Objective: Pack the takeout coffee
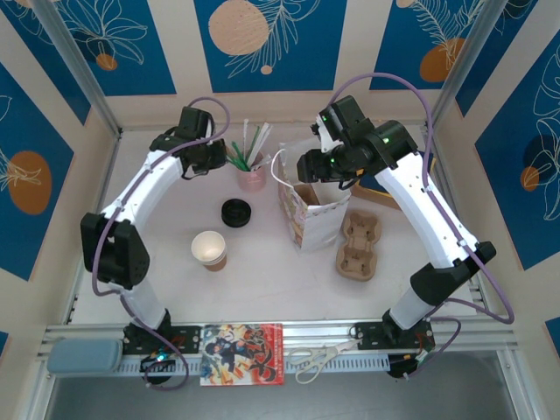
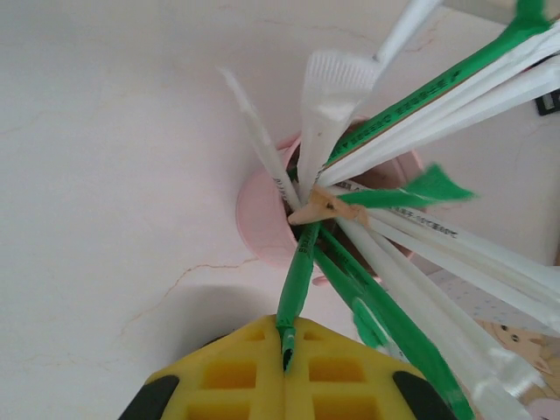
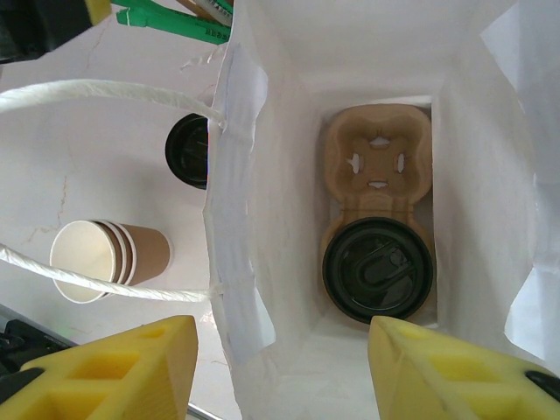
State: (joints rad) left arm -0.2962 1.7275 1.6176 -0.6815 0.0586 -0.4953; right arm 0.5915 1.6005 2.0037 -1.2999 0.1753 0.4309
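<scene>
Two grippers: left gripper clamped on a green straw in the pink cup, right gripper jaws apart over the paper bag. Takeout coffee sits upright in the carrier inside the bag

Matt kraft-paper takeout coffee

No legible txt, tiny print on straw wrappers blurred, comic cover lettering too small

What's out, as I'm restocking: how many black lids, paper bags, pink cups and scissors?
Black lids: 2
Paper bags: 1
Pink cups: 1
Scissors: 1
Total: 5
</scene>
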